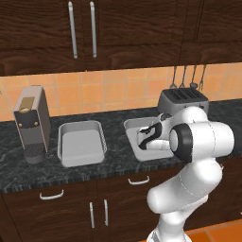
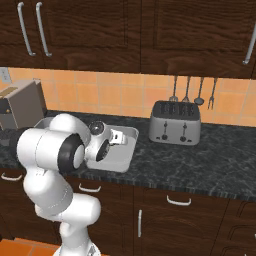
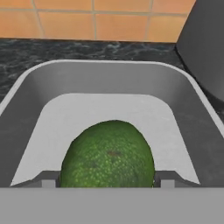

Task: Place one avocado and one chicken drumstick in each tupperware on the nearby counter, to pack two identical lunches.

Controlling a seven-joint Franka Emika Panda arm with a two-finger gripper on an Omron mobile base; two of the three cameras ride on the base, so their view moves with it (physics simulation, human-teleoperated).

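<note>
The avocado [image 3: 108, 154] sits between the end effector's [image 3: 105, 183] two fingertips, which stand wide on either side of it and appear to hold it over the floor of the right-hand tupperware [image 1: 134, 126]; its long axis seems to run away from the hand. Going left to right along the tabletop [image 1: 28, 172]: a coffee machine [image 1: 32, 120], the left tupperware [image 1: 81, 142], the right one, then the toaster [image 1: 183, 100]. The base views hide the avocado behind the arm.
</note>
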